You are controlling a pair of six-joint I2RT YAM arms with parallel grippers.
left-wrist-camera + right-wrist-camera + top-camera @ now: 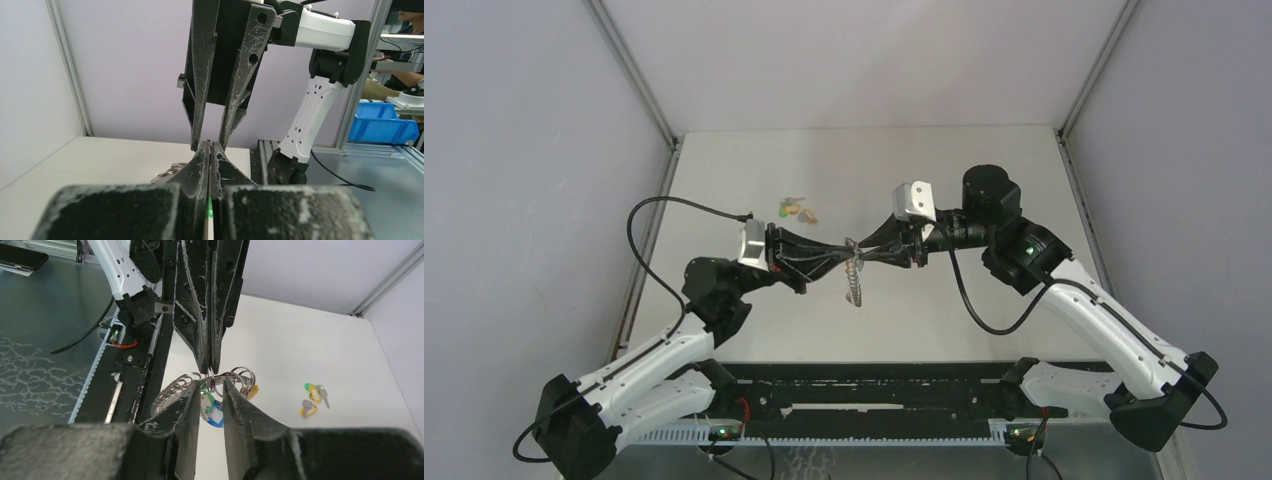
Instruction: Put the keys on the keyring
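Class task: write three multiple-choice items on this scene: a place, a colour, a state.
1. The small loose keys with green and yellow plastic heads lie: A on the white table; B in a bin; C on the floor.
2. A key head hanging from the large silvery coiled keyring is: A red; B blue; C black.
3. The left gripper is: A wide open; B out of view; C shut.
A, they rest on the tabletop; B, the blue head dangles under the ring; C, its fingers meet.
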